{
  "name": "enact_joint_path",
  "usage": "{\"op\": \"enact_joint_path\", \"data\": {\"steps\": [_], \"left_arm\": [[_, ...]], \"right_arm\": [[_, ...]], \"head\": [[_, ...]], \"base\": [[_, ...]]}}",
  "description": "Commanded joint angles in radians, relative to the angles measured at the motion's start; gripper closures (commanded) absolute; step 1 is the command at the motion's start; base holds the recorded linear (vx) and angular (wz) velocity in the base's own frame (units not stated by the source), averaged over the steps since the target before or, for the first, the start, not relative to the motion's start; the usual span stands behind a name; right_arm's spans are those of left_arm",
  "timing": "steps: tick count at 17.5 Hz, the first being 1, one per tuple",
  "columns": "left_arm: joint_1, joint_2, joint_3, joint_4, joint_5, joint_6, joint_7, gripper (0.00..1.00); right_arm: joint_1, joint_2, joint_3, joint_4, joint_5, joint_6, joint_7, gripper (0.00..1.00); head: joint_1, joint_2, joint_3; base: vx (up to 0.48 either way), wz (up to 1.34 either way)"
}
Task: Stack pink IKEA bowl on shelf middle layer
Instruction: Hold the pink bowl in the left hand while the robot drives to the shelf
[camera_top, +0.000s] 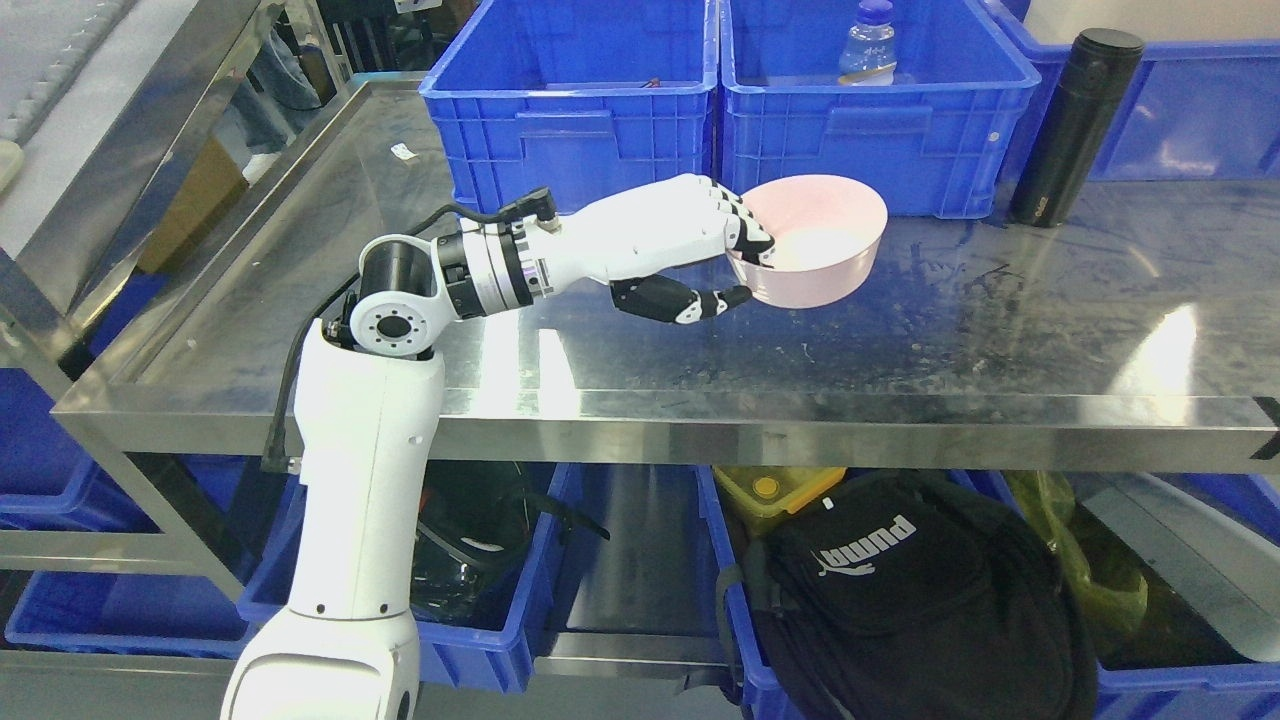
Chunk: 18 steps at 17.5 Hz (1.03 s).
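Bowl (815, 240) pink, held above steel shelf (700, 340); left hand (690, 250) gripping its left rim

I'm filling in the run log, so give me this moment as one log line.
arm: left | left hand: shut on pink bowl rim | bowl: held above steel shelf, before blue crates | stacking: not yet done | right arm: not in view

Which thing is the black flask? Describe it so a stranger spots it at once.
Start at the steel shelf and the row of blue crates along its back. At the far right, in front of the crates, stands the black flask, upright and right of the pink bowl that the left hand grips. It is the only tall, dark cylinder there.
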Motion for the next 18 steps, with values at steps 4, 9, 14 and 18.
{"op": "enact_joint_path", "data": {"steps": [4, 9, 14, 18], "left_arm": [[0.032, 0.013, 0.045, -0.082, -0.007, 0.000, 0.004, 1.00], [0.044, 0.018, 0.045, -0.085, -0.013, 0.000, 0.002, 1.00], [0.060, 0.017, 0.043, -0.091, -0.013, 0.000, 0.004, 0.99], [0.040, 0.017, 0.045, -0.106, -0.013, 0.000, 0.002, 0.99]], "right_arm": [[0.021, -0.017, 0.000, -0.017, 0.000, 0.000, 0.000, 0.00], [0.021, -0.017, 0.000, -0.017, 0.000, 0.000, 0.000, 0.00], [0.021, -0.017, 0.000, -0.017, 0.000, 0.000, 0.000, 0.00], [0.021, -0.017, 0.000, -0.017, 0.000, 0.000, 0.000, 0.00]], "head": [[0.0000, 0.000, 0.000], [0.0000, 0.000, 0.000], [0.0000, 0.000, 0.000], [0.0000, 0.000, 0.000]], "base": [[0.000, 0.00], [0.000, 0.00], [0.000, 0.00], [-0.004, 0.02]]}}
